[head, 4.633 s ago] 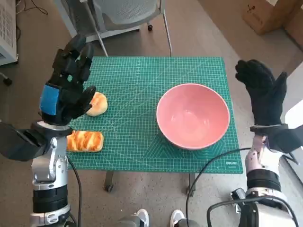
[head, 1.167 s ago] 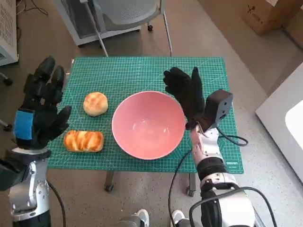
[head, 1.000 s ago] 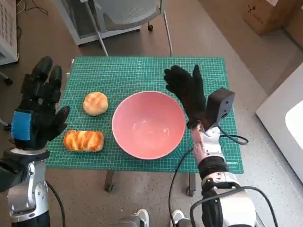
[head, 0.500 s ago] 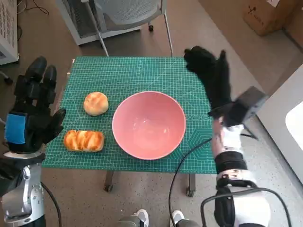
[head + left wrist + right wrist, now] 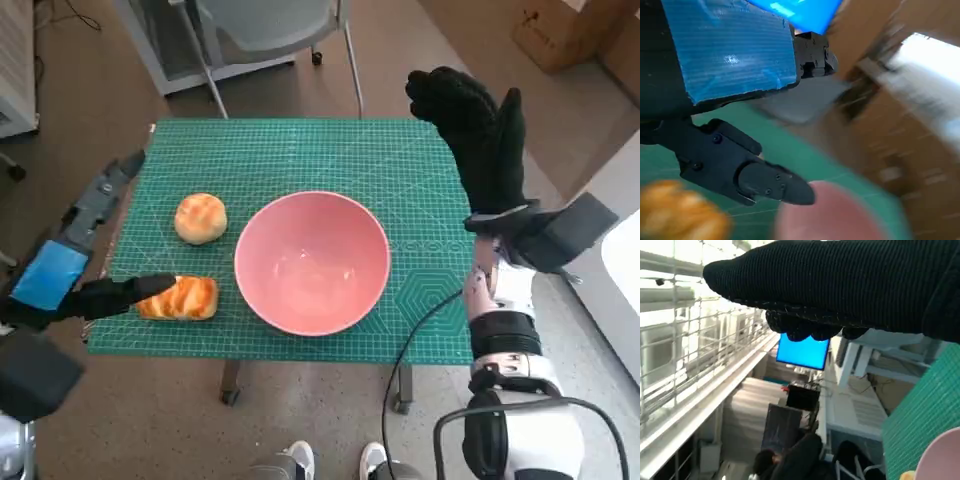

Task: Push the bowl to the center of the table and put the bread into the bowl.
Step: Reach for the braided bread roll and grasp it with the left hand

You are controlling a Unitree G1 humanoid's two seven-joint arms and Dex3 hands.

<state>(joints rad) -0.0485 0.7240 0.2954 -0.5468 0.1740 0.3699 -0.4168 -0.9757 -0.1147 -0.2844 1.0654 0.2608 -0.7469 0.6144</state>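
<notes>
A pink bowl (image 5: 311, 262) stands near the middle of the green cutting mat (image 5: 300, 155) and holds nothing. A round bun (image 5: 200, 218) lies to its left, and a long glazed bread (image 5: 187, 297) lies nearer the mat's front left edge. My left hand (image 5: 70, 272) hangs over the mat's left edge with fingers spread, one fingertip well above the long bread. The left wrist view shows that bread (image 5: 677, 214) and the bowl's rim (image 5: 835, 212), blurred. My right hand (image 5: 478, 130) is raised above the mat's right edge, fingers spread, holding nothing.
An office chair (image 5: 262, 25) stands behind the table. Cardboard boxes (image 5: 575, 35) sit on the floor at the far right. A cable (image 5: 420, 330) loops down from my right forearm over the table's front right. A seated person (image 5: 790, 460) shows in the right wrist view.
The bowl was pushed from the mat's right side to its middle. My right hand then lifted off to the right. My left hand has swung down toward the long bread.
</notes>
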